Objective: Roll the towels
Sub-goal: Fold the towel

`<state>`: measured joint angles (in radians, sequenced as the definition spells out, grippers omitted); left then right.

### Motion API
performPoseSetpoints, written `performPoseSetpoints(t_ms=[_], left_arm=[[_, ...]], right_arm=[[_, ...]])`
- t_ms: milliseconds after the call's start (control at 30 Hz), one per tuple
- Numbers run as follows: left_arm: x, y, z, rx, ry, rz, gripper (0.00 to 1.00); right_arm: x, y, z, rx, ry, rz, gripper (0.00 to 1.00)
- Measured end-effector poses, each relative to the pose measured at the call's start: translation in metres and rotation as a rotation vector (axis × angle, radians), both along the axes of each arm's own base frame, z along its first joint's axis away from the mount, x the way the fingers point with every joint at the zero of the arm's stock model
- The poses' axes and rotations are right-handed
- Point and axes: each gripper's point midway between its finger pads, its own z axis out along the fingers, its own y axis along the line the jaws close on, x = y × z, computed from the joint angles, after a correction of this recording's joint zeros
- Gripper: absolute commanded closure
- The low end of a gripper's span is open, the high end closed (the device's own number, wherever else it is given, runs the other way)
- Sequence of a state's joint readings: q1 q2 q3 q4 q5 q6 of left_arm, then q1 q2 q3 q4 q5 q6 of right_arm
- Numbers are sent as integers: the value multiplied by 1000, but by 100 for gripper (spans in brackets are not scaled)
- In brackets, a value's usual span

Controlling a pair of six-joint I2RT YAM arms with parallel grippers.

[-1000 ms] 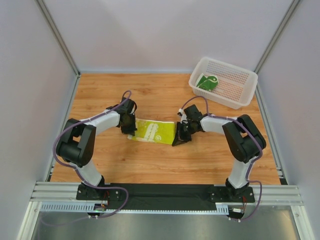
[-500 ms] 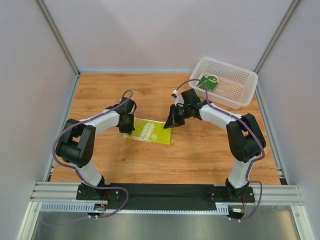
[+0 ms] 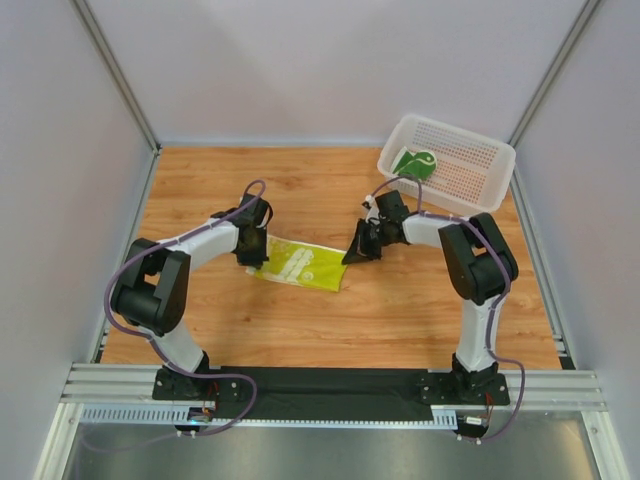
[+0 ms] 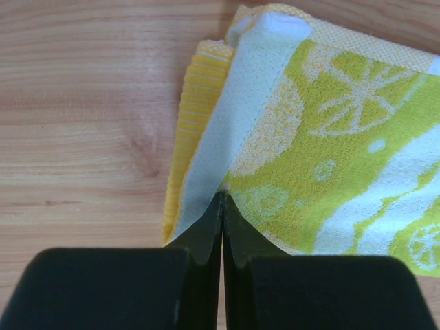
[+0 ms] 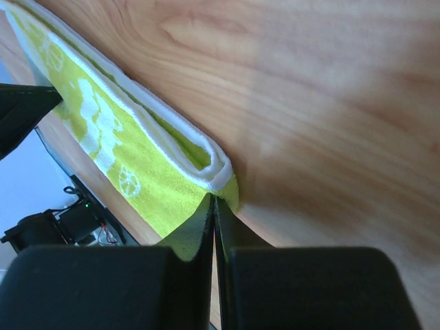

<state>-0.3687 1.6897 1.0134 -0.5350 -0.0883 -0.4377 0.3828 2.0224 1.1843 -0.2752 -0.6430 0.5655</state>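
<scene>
Between left tool (image 4: 221, 201) and right tool (image 5: 212, 201), yellow towel (image 3: 300, 265).

A white perforated plastic basket (image 3: 465, 165) stands at two o'clock on the light brown wooden table (image 3: 300, 185), near its far edge.

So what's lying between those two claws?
The yellow-green towel, folded on the wooden table, spans from left gripper to right gripper; the top view shows it.
</scene>
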Motion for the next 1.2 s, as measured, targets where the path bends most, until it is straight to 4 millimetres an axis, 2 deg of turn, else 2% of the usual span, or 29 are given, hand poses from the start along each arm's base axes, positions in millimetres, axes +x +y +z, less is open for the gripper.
performPoseSetpoints(t_ms=[267, 433, 500, 567, 600, 633, 700, 800, 833, 867, 933, 1033, 1200], left_arm=[[14, 0, 8, 21, -28, -27, 99], [15, 0, 13, 51, -33, -33, 85], [12, 1, 21, 78, -45, -37, 73], [9, -1, 38, 107, -78, -51, 71], [9, -3, 49, 126, -107, -59, 71], [8, -7, 60, 134, -135, -69, 71], [5, -21, 86, 151, -219, -104, 66], [-11, -49, 116, 145, -327, -180, 58], [-19, -61, 123, 133, -357, -213, 57], [-28, -74, 126, 117, -376, -255, 52], [-47, -98, 124, 90, -395, -337, 48], [-73, -128, 110, 78, -385, -447, 42], [-102, -176, 75, 91, -345, -592, 41]], right_arm=[[-47, -9, -2, -18, -9, -4, 100], [-70, -21, 1, -86, -28, -6, 100], [-72, -29, 6, -130, -50, -12, 99], [-73, -38, 15, -172, -80, -16, 89], [-72, -42, 20, -197, -96, -20, 76], [-71, -47, 26, -219, -114, -27, 70], [-68, -55, 41, -257, -165, -38, 61], [-64, -68, 66, -301, -247, -71, 60], [-62, -73, 75, -318, -275, -90, 61], [-62, -79, 84, -336, -303, -112, 61], [-61, -92, 96, -375, -346, -155, 60], [-62, -108, 106, -430, -376, -212, 59], [-75, -126, 104, -489, -368, -259, 56]])
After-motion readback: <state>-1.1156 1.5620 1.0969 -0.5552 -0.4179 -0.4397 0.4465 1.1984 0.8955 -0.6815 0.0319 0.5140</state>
